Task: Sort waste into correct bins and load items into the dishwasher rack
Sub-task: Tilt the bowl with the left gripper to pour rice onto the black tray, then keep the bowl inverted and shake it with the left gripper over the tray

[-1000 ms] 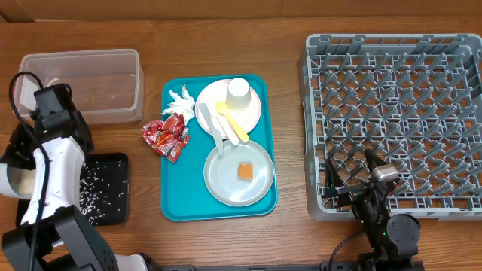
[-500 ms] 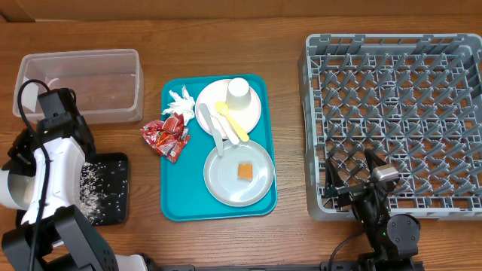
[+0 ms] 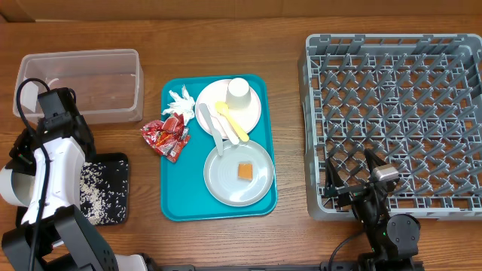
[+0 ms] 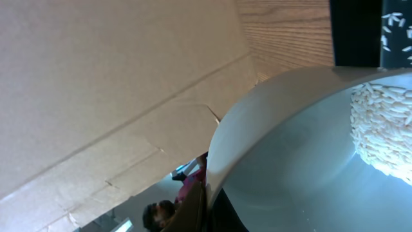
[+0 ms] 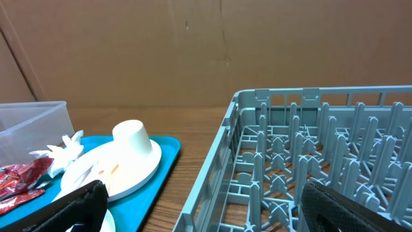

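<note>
My left gripper is shut on the rim of a small white bowl, which it holds tilted beside the black tray. In the left wrist view the finger pinches the bowl, and a clump of rice clings inside it. Loose rice lies in the tray. The clear tub stands behind. Red wrappers and a napkin lie at the teal tray's left edge. An orange cube sits on the near plate. My right gripper is open at the front edge of the grey rack.
The teal tray also holds a far plate with a white cup, plus white and yellow cutlery. The rack fills the right of the right wrist view. A cardboard wall stands behind the table.
My left arm shifted slightly toward the black tray. Rice poured from the bowl and now lies spread in the tray. The right arm has not moved.
</note>
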Controlling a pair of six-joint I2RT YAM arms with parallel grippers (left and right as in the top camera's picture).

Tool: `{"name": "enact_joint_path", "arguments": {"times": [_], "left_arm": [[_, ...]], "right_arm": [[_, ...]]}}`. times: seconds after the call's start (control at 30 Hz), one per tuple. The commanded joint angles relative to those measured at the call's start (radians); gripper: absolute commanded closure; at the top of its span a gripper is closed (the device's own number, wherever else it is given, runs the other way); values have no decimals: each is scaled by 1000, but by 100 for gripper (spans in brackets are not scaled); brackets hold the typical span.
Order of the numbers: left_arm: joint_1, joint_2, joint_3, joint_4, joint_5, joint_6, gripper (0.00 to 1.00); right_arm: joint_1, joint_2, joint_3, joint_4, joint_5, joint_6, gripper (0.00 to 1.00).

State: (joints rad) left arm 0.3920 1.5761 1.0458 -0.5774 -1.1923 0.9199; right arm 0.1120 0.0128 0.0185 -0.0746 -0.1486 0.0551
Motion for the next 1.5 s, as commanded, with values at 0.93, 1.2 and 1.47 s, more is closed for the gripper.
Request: {"name": "enact_joint_path", "arguments": {"times": [0.93, 1.2, 1.47], "left_arm": [[-11, 6, 2, 40, 24, 0, 96], [-13, 6, 2, 5, 34, 43, 96], [-24, 6, 2, -47, 65, 123, 96]], "right_arm": [[6, -10, -10, 5, 14, -3, 0], [6, -10, -10, 5, 14, -3, 0], [6, -10, -10, 5, 14, -3, 0]]}}
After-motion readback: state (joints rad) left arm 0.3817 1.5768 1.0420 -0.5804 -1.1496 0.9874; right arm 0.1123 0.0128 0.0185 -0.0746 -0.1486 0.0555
